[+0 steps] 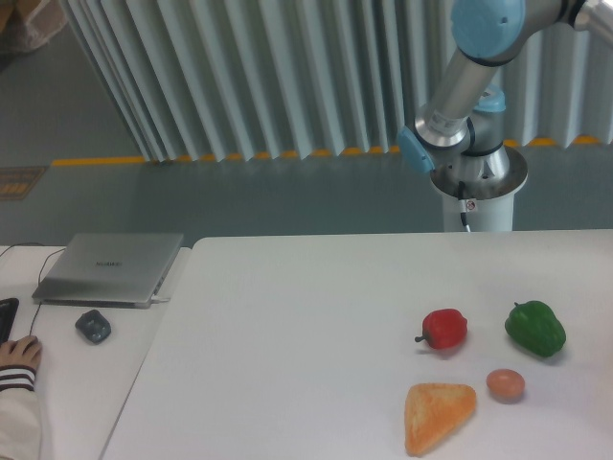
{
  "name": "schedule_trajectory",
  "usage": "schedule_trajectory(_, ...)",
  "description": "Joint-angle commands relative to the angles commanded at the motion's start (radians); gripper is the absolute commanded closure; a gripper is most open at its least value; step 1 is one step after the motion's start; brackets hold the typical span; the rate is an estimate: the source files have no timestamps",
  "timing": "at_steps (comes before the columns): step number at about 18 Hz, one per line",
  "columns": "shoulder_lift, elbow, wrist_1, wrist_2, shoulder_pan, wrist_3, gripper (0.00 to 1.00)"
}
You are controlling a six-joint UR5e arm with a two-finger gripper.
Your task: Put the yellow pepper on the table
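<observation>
The yellow pepper is out of view. The white table [287, 335] fills the lower part of the camera view. Only the arm's base and lower links [465, 105] show behind the table's far right edge, leaning up toward the top right corner. The gripper lies outside the frame.
On the table's right side lie a red pepper [444, 328], a green pepper [535, 328], a small brownish egg-like item [505, 384] and an orange toast slice [437, 414]. On the left side desk sit a grey laptop [110, 267], a dark mouse [93, 326] and a person's hand [17, 356].
</observation>
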Motion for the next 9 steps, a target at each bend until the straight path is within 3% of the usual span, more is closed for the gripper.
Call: schedule_trajectory(9, -0.037, 0.017, 0.003, 0.012, 0.023, -0.003, 0.0)
